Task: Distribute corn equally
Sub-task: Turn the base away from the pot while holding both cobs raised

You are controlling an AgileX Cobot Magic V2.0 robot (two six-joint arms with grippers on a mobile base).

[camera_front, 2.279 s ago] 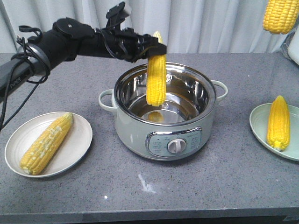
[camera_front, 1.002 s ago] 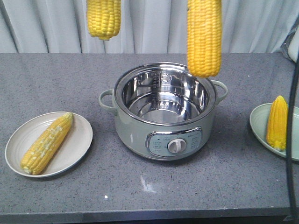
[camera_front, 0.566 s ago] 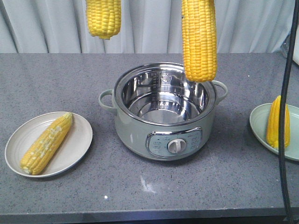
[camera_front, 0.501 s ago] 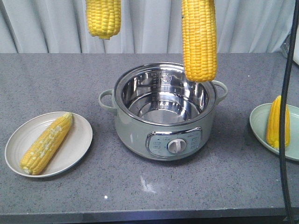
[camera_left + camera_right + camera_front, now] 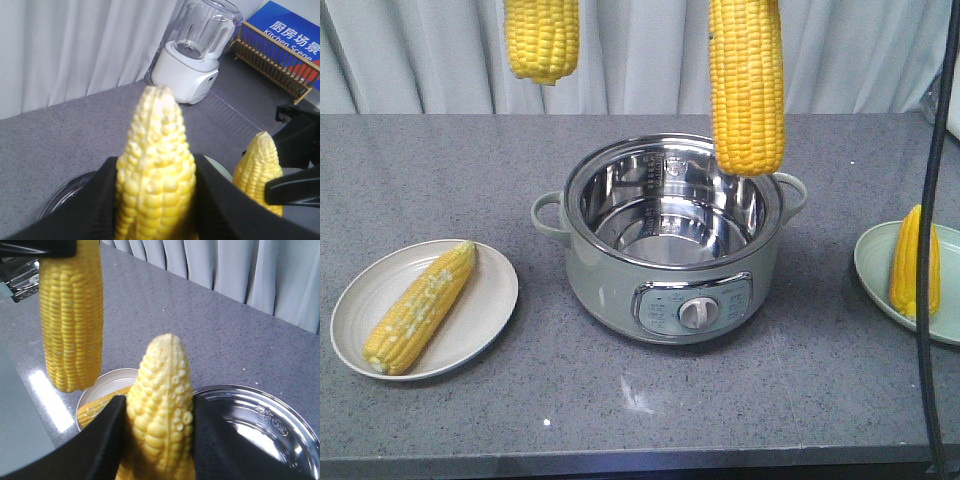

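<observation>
Left gripper: clamped on the left-held cob, with a black finger pressed to each flank; it lies outside the front view.
Left-held cob: corn hanging vertical with its blunt end down, high over the rear left of the table and well apart from the pot; its top is cut off by the frame.
Right gripper: closed around the right-held cob, with black fingers on both sides; it lies outside the front view.
Right-held cob: corn hanging vertical, its lower end over the pot's rear right rim in the front view, with air between them.
Pot: pale green electric cooker with a steel liner, two side handles and a front dial, standing mid-table.
Left plate: beige and round, left of the pot.
Cob on left plate: corn lying diagonally, tip toward the pot.
Right plate: pale green, cut by the right edge of the frame.
Cob on right plate: corn lying with its tip to the rear, partly behind a black cable.
Table: grey speckled top.
Curtain: pale, pleated, behind the table.
Blender: white base and clear jar, beside a wooden rack.
</observation>
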